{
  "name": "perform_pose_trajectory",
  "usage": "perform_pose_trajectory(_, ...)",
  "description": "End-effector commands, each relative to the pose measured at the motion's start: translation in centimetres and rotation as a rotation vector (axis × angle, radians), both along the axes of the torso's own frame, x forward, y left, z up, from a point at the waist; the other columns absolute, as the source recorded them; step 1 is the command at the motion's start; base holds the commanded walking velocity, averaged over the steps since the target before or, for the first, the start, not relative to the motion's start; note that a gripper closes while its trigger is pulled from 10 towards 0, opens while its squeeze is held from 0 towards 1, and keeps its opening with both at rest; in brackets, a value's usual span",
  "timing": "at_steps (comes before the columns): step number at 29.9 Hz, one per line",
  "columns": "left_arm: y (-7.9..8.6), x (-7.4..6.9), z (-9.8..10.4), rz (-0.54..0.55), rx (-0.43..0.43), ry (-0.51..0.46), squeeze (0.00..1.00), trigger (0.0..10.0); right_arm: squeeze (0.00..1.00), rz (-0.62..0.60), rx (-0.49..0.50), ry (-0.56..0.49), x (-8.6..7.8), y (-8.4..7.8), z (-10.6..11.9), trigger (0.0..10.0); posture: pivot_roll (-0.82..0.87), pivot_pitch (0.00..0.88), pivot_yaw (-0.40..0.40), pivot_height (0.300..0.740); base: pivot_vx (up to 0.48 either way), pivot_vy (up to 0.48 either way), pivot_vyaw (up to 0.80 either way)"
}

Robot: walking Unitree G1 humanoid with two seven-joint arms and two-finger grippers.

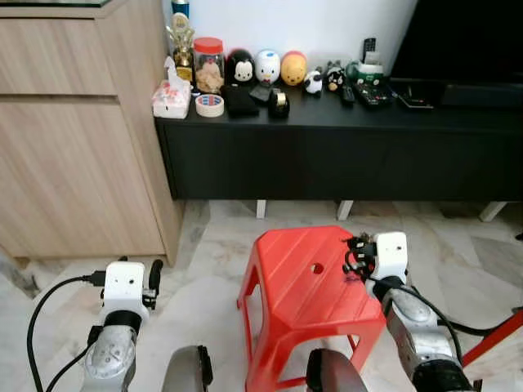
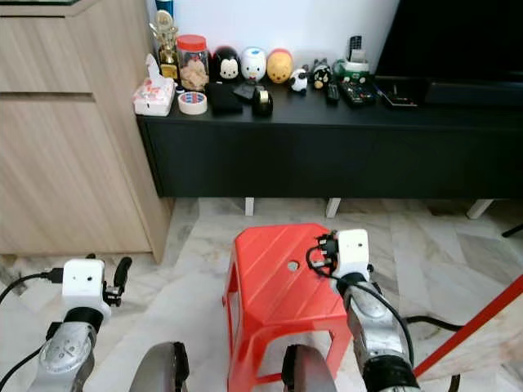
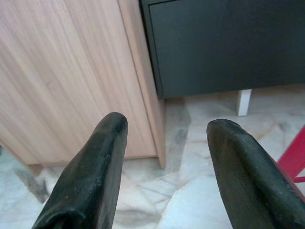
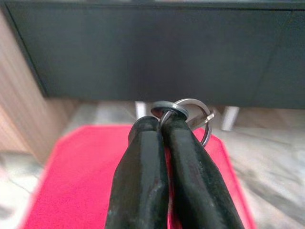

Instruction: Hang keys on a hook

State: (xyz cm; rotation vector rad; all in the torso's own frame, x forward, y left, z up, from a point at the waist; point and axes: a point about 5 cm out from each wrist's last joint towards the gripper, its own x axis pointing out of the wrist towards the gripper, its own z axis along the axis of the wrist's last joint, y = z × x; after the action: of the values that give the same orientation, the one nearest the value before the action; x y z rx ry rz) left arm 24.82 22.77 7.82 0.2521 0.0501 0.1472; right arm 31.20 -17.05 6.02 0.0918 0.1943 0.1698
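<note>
Keys (image 4: 188,114) are held pinched at the tips of the right gripper (image 4: 164,126), fingers clenched on the key ring. The gripper is positioned over the far right corner of the red stool (image 1: 302,294), keys lifted clear or barely off the seat; contact cannot be told.

Left gripper (image 3: 162,157) is kept low beside the wooden cabinet (image 1: 78,131), fingers spread wide, nothing held. It looks idle.

Step judged: pickup done, carry phase in hand. No hook can be made out in the frames, so the target has to be found first. The next move likely calls for turning or walking to bring a hook into view, then raising the ring and threading it over the tip. The ring is gripped at its edge, so it may swing or twist; grip should be kept firm during travel.

View differences:
- The right wrist view gives the grasp detail: the split ring and a dark round piece are seen nipped between the two fingers, with the stool seat below and the black cabinet (image 1: 343,159) ahead. In the head views the keys are seen only as a small dark tangle at the gripper.
- The head views give the layout: stool hole, the clutter on the black cabinet (jar (image 1: 209,64), tape roll (image 1: 210,105), egg-shaped figures, remotes), marble floor (image 1: 204,245).
- The left wrist view adds the cabinet corner and the floor gap beside it.
</note>
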Motion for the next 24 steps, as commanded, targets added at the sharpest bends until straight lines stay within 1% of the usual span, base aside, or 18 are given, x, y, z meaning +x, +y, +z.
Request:
perform_pose_trajectory(1,0.0,0.3,0.1,-0.002,0.01,-0.011,0.0,10.0,0.0,-0.016,0.036,-0.018,0.0,-0.1,0.6,10.0,0.1,0.0,-0.085,0.574,0.0,0.0,0.0)
perform_pose_trajectory(2,0.0,0.5,0.1,-0.009,0.023,-0.014,0.0,10.0,0.0,-0.047,0.089,-0.015,-0.1,0.0,0.8,10.0,0.1,0.0,-0.083,0.574,0.0,0.0,0.0)
perform_pose_trajectory(3,-0.1,0.6,0.2,-0.013,0.03,-0.017,0.0,10.0,0.0,-0.067,0.118,-0.01,-0.1,-0.1,0.8,10.0,0.11,0.0,-0.081,0.574,0.0,0.0,0.0)
perform_pose_trajectory(4,-0.1,0.6,0.2,-0.013,0.03,-0.017,0.0,10.0,0.0,-0.067,0.118,-0.01,-0.1,-0.1,0.8,10.0,0.11,0.0,-0.081,0.574,0.0,0.0,0.0)
perform_pose_trajectory(5,-0.1,1.0,0.3,-0.02,0.036,-0.025,0.0,10.0,0.0,-0.126,0.201,-0.002,-0.3,-0.3,1.0,10.0,0.11,0.0,-0.075,0.574,0.0,0.0,0.0)
perform_pose_trajectory(6,-0.1,1.2,0.5,-0.02,0.037,-0.031,0.0,10.0,0.0,-0.139,0.223,-0.002,-0.3,-0.3,1.1,10.0,0.11,0.0,-0.074,0.574,0.0,0.0,0.0)
perform_pose_trajectory(8,-0.1,1.4,0.6,-0.02,0.038,-0.038,0.0,10.0,0.0,-0.127,0.198,-0.018,-0.5,-0.1,1.3,10.0,0.11,0.0,-0.074,0.574,0.0,0.0,0.0)
perform_pose_trajectory(9,-0.1,1.6,0.6,-0.016,0.035,-0.044,0.0,10.0,0.0,-0.107,0.141,-0.039,-0.7,0.2,1.6,10.0,0.11,0.0,-0.071,0.574,0.0,0.0,0.0)
perform_pose_trajectory(12,-0.1,1.8,0.7,-0.017,0.034,-0.048,0.0,10.0,0.0,-0.11,0.126,-0.053,-0.9,0.4,1.8,10.0,0.11,0.0,-0.069,0.574,0.0,0.0,0.0)
perform_pose_trajectory(13,-0.3,1.9,0.6,-0.021,0.032,-0.051,0.0,10.0,0.0,-0.116,0.102,-0.059,-1.1,0.3,1.8,10.0,0.11,0.0,-0.072,0.574,0.0,0.0,0.0)
perform_pose_trajectory(16,-0.5,2.0,0.5,-0.021,0.027,-0.053,0.0,10.0,0.0,-0.123,0.11,-0.059,-1.1,0.4,1.9,10.0,0.11,0.0,-0.074,0.589,0.0,0.0,0.0)
perform_pose_trajectory(19,-0.6,2.0,0.1,-0.017,0.018,-0.051,0.0,10.0,0.0,-0.117,0.111,-0.059,-1.2,0.6,2.0,10.0,0.11,0.0,-0.08,0.614,0.0,0.0,0.0)
perform_pose_trajectory(24,0.0,1.8,-0.9,0.021,0.001,-0.026,0.0,10.0,0.0,-0.108,0.107,-0.054,-1.1,0.9,2.1,10.0,0.1,0.0,-0.088,0.644,0.0,0.0,0.0)
